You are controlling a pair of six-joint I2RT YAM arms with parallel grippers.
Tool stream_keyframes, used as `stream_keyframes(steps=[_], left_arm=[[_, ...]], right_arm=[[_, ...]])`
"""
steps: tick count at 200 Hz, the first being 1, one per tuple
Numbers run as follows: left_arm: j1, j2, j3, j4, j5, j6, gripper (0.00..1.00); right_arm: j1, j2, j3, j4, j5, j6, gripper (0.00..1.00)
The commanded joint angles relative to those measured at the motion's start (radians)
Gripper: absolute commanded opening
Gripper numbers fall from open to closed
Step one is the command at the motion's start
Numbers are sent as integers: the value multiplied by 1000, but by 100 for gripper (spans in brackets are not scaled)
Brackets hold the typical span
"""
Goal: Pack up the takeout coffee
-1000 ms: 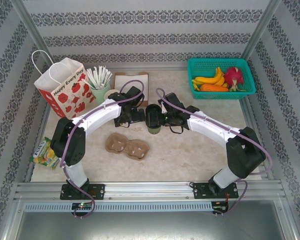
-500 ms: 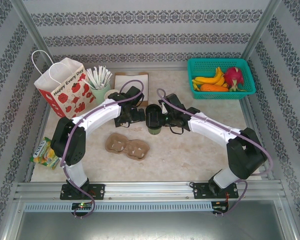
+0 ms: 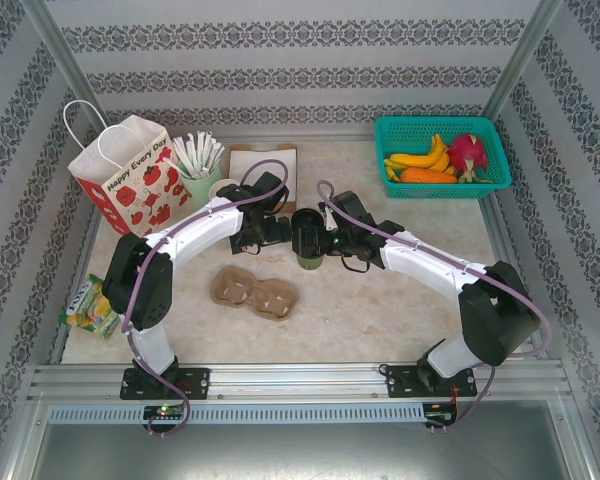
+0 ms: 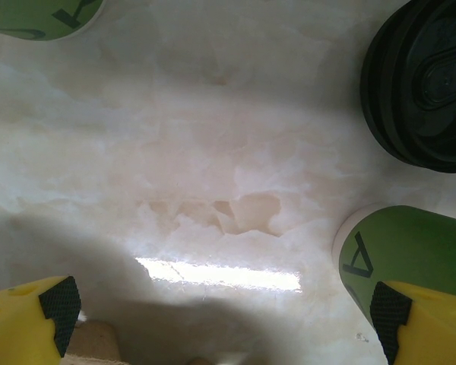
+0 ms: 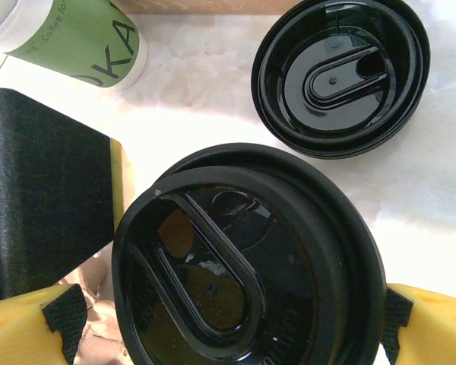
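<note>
Right, takeout coffee [image 3: 307, 252]: standing upright mid-table with its lid on, just beyond the pulp cup carrier [image 3: 255, 292] and between the two gripper tips.
Lid [image 5: 247, 266]: round black plastic, seated on the cup, its oval recess facing straight up at the right wrist camera.
Right gripper [image 5: 228, 315]: jaws spread wide, one yellow finger on either side of the lid. The pad [image 5: 61, 312] at the left edge of its wrist view stands clear of the rim. The other pad sits right at the rim, and I cannot tell whether it touches. Nothing is gripped.
Left gripper [image 4: 222, 304]: jaws wide apart too, with only bare marbled table [image 4: 213, 152] between them. From above it reaches in from the cup's left side and holds nothing.
Cup wall: the coffee's olive-green side [image 4: 410, 251] shows just beside the finger at the right of the left wrist view. I cannot tell whether they touch.
Loose black lids [image 5: 338, 76]: a stack near the coffee, apart from it.
Paper bag [image 3: 130, 180]: far left, upright, red print, handles up.
Straw cup [image 3: 200, 180]: mint-green, full of white straws, just right of the bag.
Teal basket [image 3: 435, 122]: far-right corner, holding bananas [image 3: 420, 158] and a pink fruit [image 3: 468, 152].
Snack packet [image 3: 88, 305]: at the table's left edge, beside the left arm.
</note>
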Motion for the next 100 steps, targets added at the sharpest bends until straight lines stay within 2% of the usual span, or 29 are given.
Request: stream_keyframes(steps=[1,64,100], left_arm=[[-7,18,22,11,29,2,100],[-7,4,18,18,32,2,100],[-7,-70,-1,52,10,20,100]], right_arm=[[6,43,0,9,19,-33,97],[4,53,-16,2,58,-56,82],[-28,12,-26,-26,90,-55,80]])
